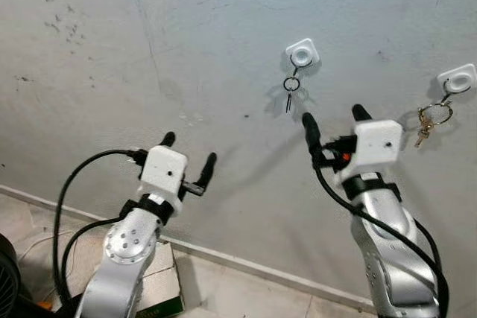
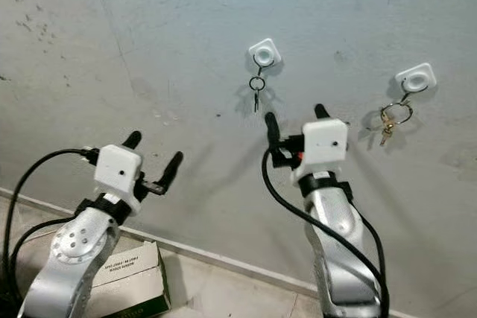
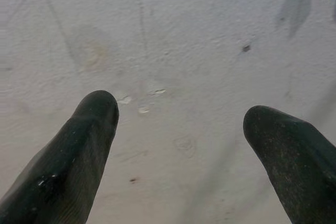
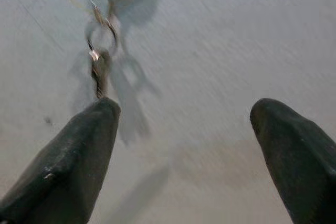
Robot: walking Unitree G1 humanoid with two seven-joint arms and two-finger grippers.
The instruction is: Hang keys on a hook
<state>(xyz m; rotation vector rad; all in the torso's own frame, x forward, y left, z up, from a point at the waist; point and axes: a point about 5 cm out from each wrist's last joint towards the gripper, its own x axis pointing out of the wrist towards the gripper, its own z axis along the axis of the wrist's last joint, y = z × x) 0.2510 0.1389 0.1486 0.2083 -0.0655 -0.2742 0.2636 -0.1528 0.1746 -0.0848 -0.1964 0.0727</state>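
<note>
Key (image 1: 289,95) dangling from white hook (image 1: 302,54)

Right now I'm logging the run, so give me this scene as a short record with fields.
wall hooks: two white hooks, left hook, right hook
left hook load: small key on a ring
right hook load: key bunch
left gripper: open, empty, facing bare wall
right gripper: open, empty, below and between the hooks
floor: cardboard box by the wall
</note>
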